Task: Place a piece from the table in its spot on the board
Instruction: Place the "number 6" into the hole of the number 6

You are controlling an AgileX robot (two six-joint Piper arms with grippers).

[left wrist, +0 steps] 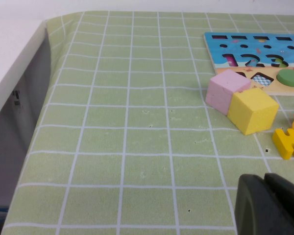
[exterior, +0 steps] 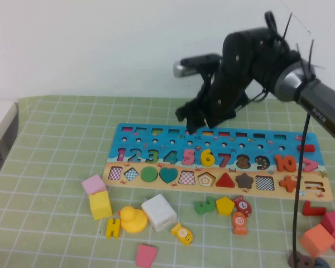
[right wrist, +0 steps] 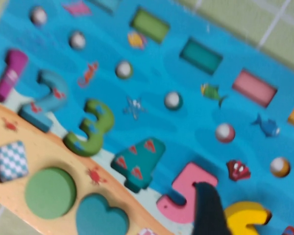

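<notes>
The yellow numeral 6 point(exterior: 207, 158) lies flat on the board point(exterior: 156, 133), between the pink 5 and the red 7. My right gripper point(exterior: 194, 125) hangs open just above the board's blue band, behind the 5 and 6. In the right wrist view one dark finger point(right wrist: 208, 208) stands between the pink 5 point(right wrist: 186, 193) and the yellow 6 point(right wrist: 246, 217), and nothing is held. My left gripper point(left wrist: 264, 183) is shut and empty, low over the mat on the table's left side, out of the high view.
Loose pieces lie in front of the board: pink cube point(exterior: 93, 184), yellow cube point(exterior: 100, 205), duck point(exterior: 133, 219), white block point(exterior: 159, 212), green 3 point(exterior: 204, 205), yellow pentagon point(exterior: 225, 205), orange block point(exterior: 318, 240). The table's left edge point(left wrist: 34, 73) drops off.
</notes>
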